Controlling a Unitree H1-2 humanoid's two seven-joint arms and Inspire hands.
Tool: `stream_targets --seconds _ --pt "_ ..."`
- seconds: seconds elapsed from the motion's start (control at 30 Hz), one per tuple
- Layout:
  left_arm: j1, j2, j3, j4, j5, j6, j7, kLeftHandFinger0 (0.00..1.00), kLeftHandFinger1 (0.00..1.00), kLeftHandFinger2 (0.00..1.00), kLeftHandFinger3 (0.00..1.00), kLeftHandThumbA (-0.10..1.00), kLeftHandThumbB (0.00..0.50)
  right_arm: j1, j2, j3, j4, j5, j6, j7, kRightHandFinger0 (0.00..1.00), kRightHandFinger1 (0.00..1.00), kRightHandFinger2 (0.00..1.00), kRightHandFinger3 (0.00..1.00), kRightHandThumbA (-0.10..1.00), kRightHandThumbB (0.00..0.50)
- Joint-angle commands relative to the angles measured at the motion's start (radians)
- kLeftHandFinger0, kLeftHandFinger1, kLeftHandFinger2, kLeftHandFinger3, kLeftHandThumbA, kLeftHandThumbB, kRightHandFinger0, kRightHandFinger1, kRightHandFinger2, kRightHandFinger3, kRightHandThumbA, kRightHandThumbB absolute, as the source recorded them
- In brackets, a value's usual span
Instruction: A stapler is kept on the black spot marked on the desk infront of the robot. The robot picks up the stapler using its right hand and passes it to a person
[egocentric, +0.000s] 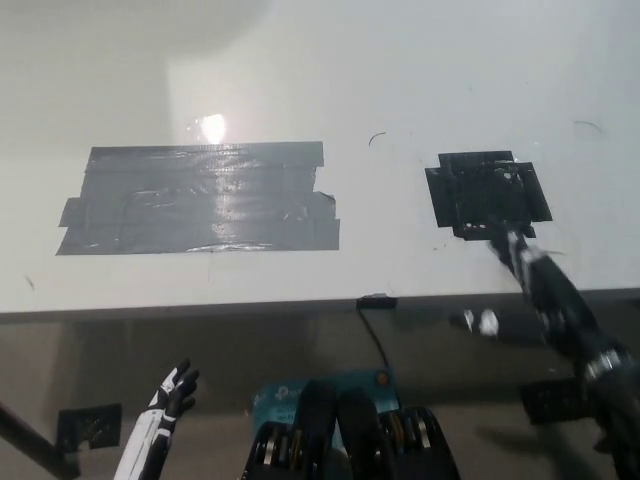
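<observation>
No stapler shows anywhere in the head view. The black spot (488, 193), a patch of black tape, lies bare on the white desk (400, 90) at the right. My black right hand (545, 295) hangs low over the desk's front edge, just below the spot. It is blurred, its fingers are apart and it holds nothing. At the lower left, below the desk edge, my white left hand (170, 392) rests open and empty.
A large grey tape rectangle (200, 198) covers the desk's left half. The desk's front edge (250, 310) runs across the middle of the picture. Below it are the floor and black tape marks (88, 424).
</observation>
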Motion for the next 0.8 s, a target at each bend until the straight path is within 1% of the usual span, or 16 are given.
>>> stream_targets --seconds 0.0,0.07,0.1,0.13,0.17,0.23,0.27,0.3,0.33,0.37,0.43,0.47,0.63,0.67,0.7,0.77 --pt "0.074 0.024 -0.030 0.008 -0.117 -0.070 -0.108 1.00 1.00 1.00 1.00 1.00 0.500 0.364 -0.083 -0.126 -0.782 0.220 -0.104 0.014 1.00 1.00 1.00 1.00 1.00 0.307" --pt "0.068 0.023 -0.026 0.013 -0.117 -0.070 -0.105 1.00 1.00 1.00 1.00 1.00 0.500 0.370 -0.053 -0.118 -0.713 0.217 -0.171 0.026 1.00 1.00 1.00 1.00 1.00 0.304" --pt "0.077 0.022 -0.024 0.012 -0.114 -0.077 -0.100 1.00 1.00 1.00 1.00 1.00 0.500 0.389 -0.018 -0.110 -0.657 0.202 -0.212 0.024 1.00 1.00 1.00 1.00 1.00 0.333" --pt "0.076 0.020 -0.022 0.015 -0.112 -0.080 -0.095 1.00 1.00 1.00 1.00 1.00 0.500 0.397 0.003 -0.104 -0.613 0.182 -0.246 0.023 1.00 1.00 1.00 1.00 1.00 0.309" --pt "0.074 0.018 -0.020 0.017 -0.110 -0.082 -0.092 1.00 1.00 1.00 1.00 1.00 0.500 0.401 0.017 -0.100 -0.583 0.168 -0.270 0.022 1.00 1.00 1.00 1.00 1.00 0.308" --pt "0.070 0.013 -0.015 0.018 -0.111 -0.080 -0.086 1.00 1.00 1.00 1.00 1.00 0.500 0.420 0.059 -0.089 -0.492 0.141 -0.329 0.020 1.00 1.00 1.00 1.00 1.00 0.283" --pt "0.069 0.012 -0.015 0.017 -0.108 -0.078 -0.082 1.00 1.00 1.00 1.00 1.00 0.500 0.430 0.074 -0.086 -0.466 0.137 -0.340 0.018 1.00 1.00 1.00 1.00 1.00 0.283" --pt "0.070 0.011 -0.014 0.016 -0.105 -0.082 -0.078 1.00 1.00 1.00 1.00 1.00 0.500 0.436 0.087 -0.079 -0.429 0.127 -0.366 0.020 1.00 1.00 1.00 1.00 1.00 0.243" --pt "0.071 0.011 -0.013 0.017 -0.106 -0.092 -0.077 1.00 1.00 1.00 1.00 1.00 0.500 0.440 0.101 -0.071 -0.384 0.111 -0.391 0.019 1.00 1.00 1.00 1.00 1.00 0.224" --pt "0.070 0.011 -0.010 0.019 -0.110 -0.101 -0.077 1.00 1.00 1.00 1.00 1.00 0.500 0.443 0.122 -0.061 -0.320 0.087 -0.423 0.018 1.00 1.00 1.00 1.00 1.00 0.233" --pt "0.069 0.010 -0.009 0.021 -0.117 -0.103 -0.080 1.00 1.00 1.00 1.00 1.00 0.500 0.438 0.146 -0.056 -0.231 0.061 -0.453 0.010 1.00 1.00 1.00 1.00 1.00 0.248" --pt "0.072 0.009 -0.011 0.019 -0.112 -0.101 -0.079 1.00 1.00 1.00 1.00 1.00 0.500 0.443 0.156 -0.060 -0.193 0.073 -0.455 0.018 1.00 1.00 1.00 1.00 1.00 0.264" --pt "0.065 0.002 -0.013 0.021 -0.106 -0.109 -0.074 1.00 1.00 1.00 1.00 1.00 0.500 0.439 0.170 -0.072 -0.071 0.075 -0.435 0.025 1.00 1.00 1.00 1.00 1.00 0.223" --pt "0.063 0.000 -0.010 0.023 -0.104 -0.112 -0.066 1.00 1.00 1.00 1.00 1.00 0.500 0.427 0.165 -0.072 -0.041 0.071 -0.435 0.032 1.00 1.00 1.00 1.00 1.00 0.225" --pt "0.063 -0.003 -0.009 0.020 -0.101 -0.111 -0.061 1.00 1.00 1.00 1.00 1.00 0.500 0.423 0.162 -0.073 -0.030 0.069 -0.436 0.036 1.00 1.00 1.00 1.00 1.00 0.249" --pt "0.061 -0.005 -0.008 0.018 -0.099 -0.111 -0.057 1.00 1.00 1.00 1.00 1.00 0.500 0.418 0.161 -0.073 -0.021 0.067 -0.437 0.038 1.00 1.00 1.00 1.00 1.00 0.254"
